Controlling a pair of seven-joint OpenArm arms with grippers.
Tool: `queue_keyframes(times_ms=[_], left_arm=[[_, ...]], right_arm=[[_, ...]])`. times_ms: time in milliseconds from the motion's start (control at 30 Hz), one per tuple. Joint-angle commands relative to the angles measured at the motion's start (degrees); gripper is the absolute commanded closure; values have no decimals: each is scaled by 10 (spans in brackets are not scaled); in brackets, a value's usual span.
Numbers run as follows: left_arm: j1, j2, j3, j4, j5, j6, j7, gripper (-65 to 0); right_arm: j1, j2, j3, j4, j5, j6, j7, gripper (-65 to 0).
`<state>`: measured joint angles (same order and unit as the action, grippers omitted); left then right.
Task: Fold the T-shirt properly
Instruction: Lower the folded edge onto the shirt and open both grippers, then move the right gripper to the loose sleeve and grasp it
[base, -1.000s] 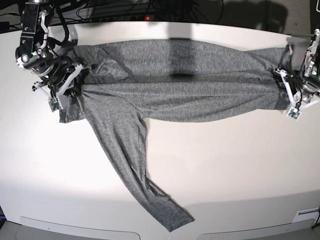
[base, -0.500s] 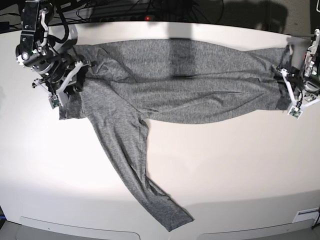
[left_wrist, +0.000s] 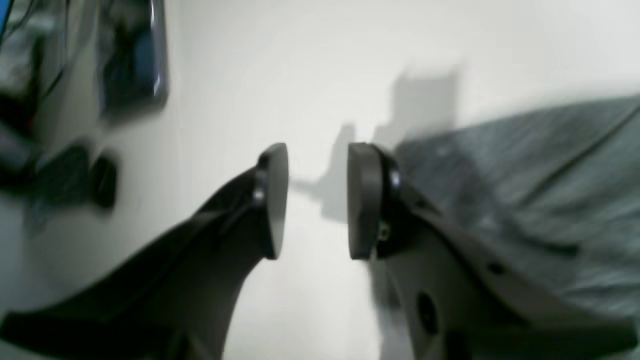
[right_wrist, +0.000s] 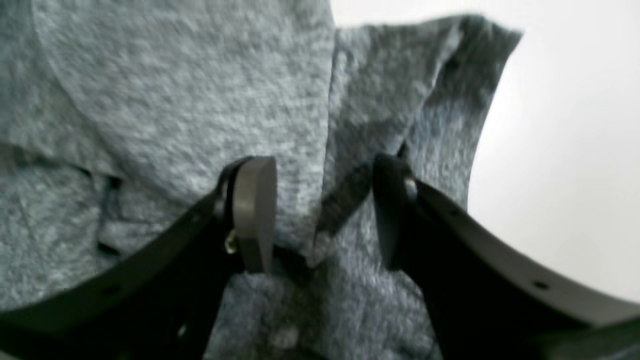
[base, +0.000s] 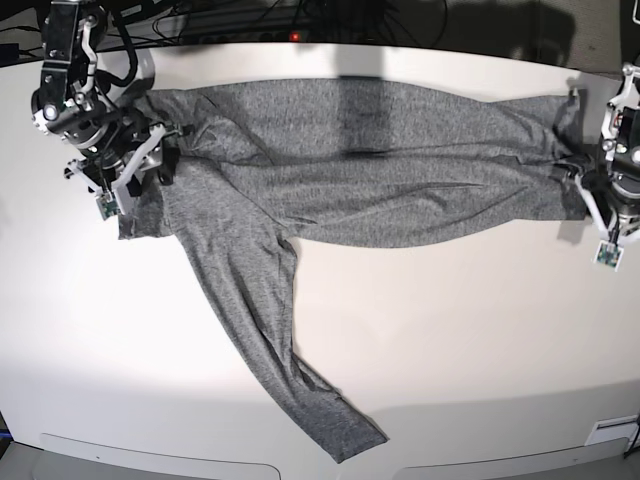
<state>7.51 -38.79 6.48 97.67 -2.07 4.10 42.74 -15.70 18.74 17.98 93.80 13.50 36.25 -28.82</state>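
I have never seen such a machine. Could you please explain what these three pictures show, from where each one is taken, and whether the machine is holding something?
It is a robot with two arms at a white table. One picture looks down from above; the other two come from small cameras on the wrists, looking along the fingers. On the table lies a grey long-sleeved shirt, partly folded, one sleeve hanging toward the near edge. The right gripper is over the shirt, fingers apart, with cloth between them but not pinched. The left gripper is open over bare table beside the shirt's edge. So nothing is held now.
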Motion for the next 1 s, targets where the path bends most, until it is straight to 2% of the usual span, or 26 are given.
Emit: queue_keyframes(times_ms=[0,133,233,500,667,733,833,967], left_arm=[[-6,-1,-6,5,-1,3,-7,-196],[-9,33,-6,-16,-7,-12,-8,-196],[-9,40,-5,-29,-35,-31,10,-196],[-8,40,-5,-31,-64,-39,137,-196],[-7,35,-5,-5,-29,-39,203,-196],[-7,35,-5,22,-12,-28,207,-196],[-7,36,-5,73,2,-4,200,-196],[-7,44,-5,131,15,17,152,-196]], right_arm=[[5,8,4,11,19,-2,12,-312],[5,8,4,11,56,-1,12,-312],[5,8,4,11,67,0,11,-312],[7,8,4,16,67,0,14,-312],[8,8,4,30,67,-1,39,-312],[14,8,4,35,72,0,67,-312],[33,4,4,35,123,0,68,-312],[59,-27,4,34,136,4,65,-312]])
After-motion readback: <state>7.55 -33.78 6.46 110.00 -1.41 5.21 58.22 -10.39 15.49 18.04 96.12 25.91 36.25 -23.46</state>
